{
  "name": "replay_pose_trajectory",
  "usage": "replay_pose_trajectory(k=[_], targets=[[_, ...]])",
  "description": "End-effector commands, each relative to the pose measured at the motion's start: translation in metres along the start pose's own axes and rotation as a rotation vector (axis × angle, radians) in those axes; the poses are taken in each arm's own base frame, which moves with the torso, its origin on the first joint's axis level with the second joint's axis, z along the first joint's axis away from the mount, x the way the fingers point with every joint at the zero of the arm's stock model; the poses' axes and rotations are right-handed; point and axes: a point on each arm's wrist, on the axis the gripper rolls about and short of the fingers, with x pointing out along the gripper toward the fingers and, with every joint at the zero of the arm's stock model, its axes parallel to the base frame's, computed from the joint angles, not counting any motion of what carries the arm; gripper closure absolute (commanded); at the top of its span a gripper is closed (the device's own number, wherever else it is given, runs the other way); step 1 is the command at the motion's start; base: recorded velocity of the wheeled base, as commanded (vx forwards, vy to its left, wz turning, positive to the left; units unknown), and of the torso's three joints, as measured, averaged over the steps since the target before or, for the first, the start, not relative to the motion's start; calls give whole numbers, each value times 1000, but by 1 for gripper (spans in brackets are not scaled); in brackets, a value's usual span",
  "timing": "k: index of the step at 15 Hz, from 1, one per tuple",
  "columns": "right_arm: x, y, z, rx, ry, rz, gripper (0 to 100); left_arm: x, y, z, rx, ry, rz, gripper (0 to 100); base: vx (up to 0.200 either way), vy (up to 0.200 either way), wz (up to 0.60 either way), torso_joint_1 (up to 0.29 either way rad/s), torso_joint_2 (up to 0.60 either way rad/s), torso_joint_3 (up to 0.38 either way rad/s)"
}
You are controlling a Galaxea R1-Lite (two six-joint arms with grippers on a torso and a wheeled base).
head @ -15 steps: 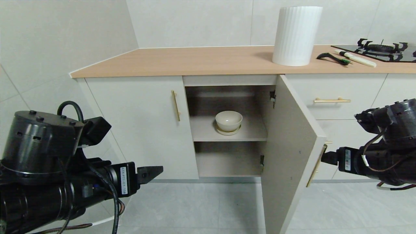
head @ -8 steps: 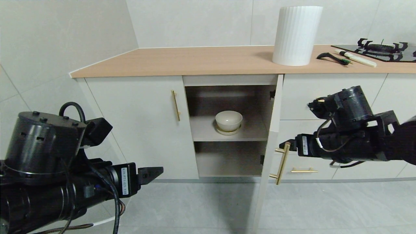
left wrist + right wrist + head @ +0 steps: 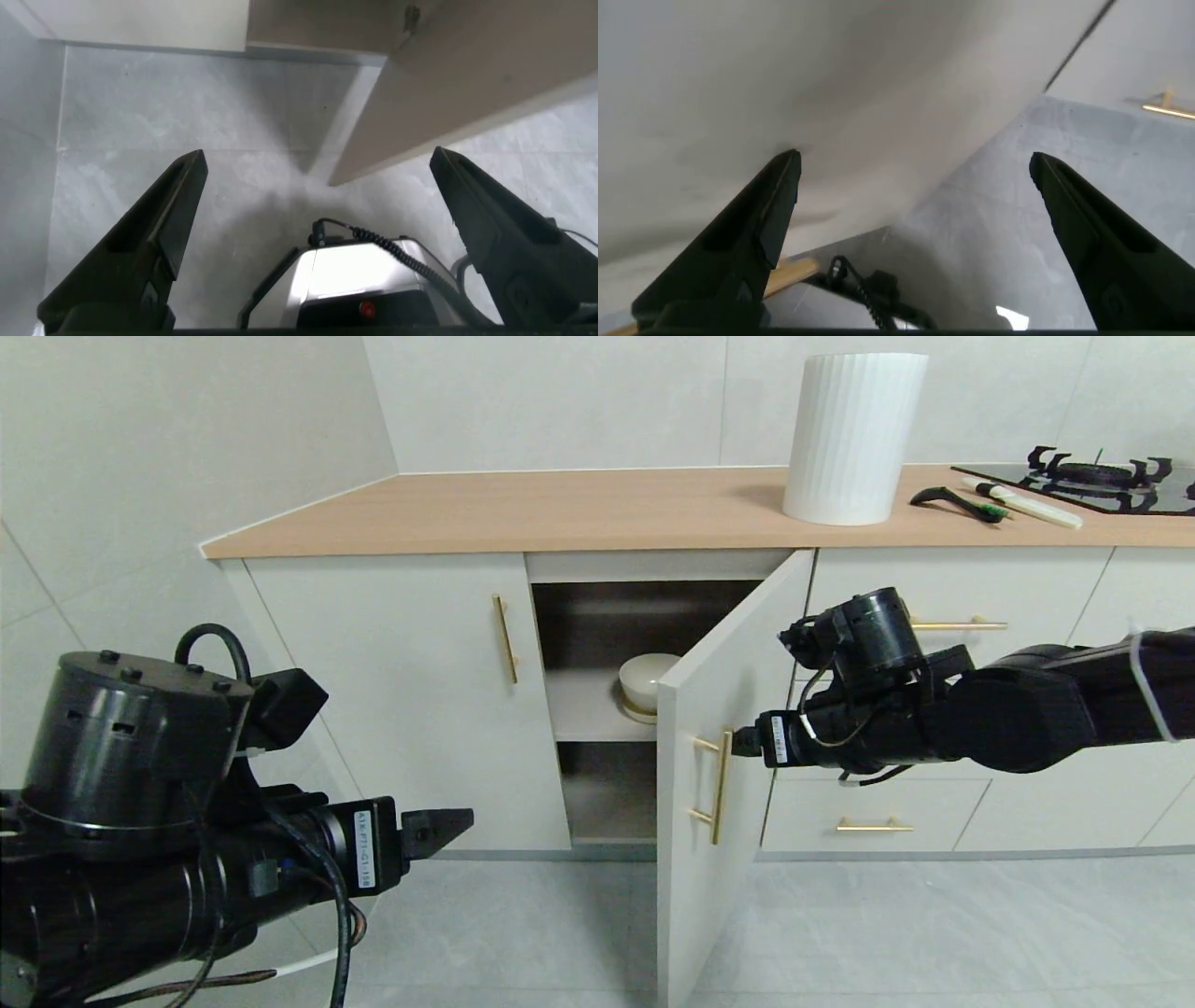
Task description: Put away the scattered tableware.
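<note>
A cream bowl [image 3: 646, 674] sits on a small plate [image 3: 634, 713] on the cabinet's upper shelf, partly hidden behind the half-swung white cabinet door [image 3: 719, 859]. My right gripper [image 3: 742, 742] is at the door's outer face, just beside its gold handle [image 3: 717, 787]. In the right wrist view the right gripper [image 3: 915, 243] is open, fingers wide apart, with the door [image 3: 831, 93] close in front. My left gripper [image 3: 448, 826] hangs low at the left over the floor, open and empty [image 3: 318, 243], with the door's lower edge [image 3: 486, 84] ahead of it.
On the wooden counter stand a tall white ribbed cylinder [image 3: 854, 439], a dark-handled utensil [image 3: 957, 502] and a pale one [image 3: 1027, 506], beside a gas hob [image 3: 1097, 474]. Drawers with gold handles [image 3: 952, 625] lie to the right of the cabinet. The tiled floor in front is open.
My right arm has swept left and the cabinet door has swung with it from wide open to about half shut, now covering part of the bowl. The left arm has barely moved.
</note>
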Motion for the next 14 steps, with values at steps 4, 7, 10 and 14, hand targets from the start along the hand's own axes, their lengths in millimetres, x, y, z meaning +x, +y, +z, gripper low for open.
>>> replay_pose_trajectory(k=[4, 7, 10, 14], targets=[[34, 3, -10, 18, -4, 4, 0, 6, -1, -1, 2, 11, 8, 0, 0, 0, 0, 0, 0, 0], [41, 3, -9, 40, -36, 11, 0, 6, -1, -2, 12, 14, 9, 0, 200, 0, 0, -1, 1, 1], [47, 7, -7, 95, -86, 35, 0, 6, -1, -1, 10, 12, 12, 0, 200, 0, 0, 6, 1, 4], [47, 18, -6, 162, -124, 78, 0, 6, -1, -1, 9, 11, 11, 0, 150, 0, 0, 3, 2, 3]])
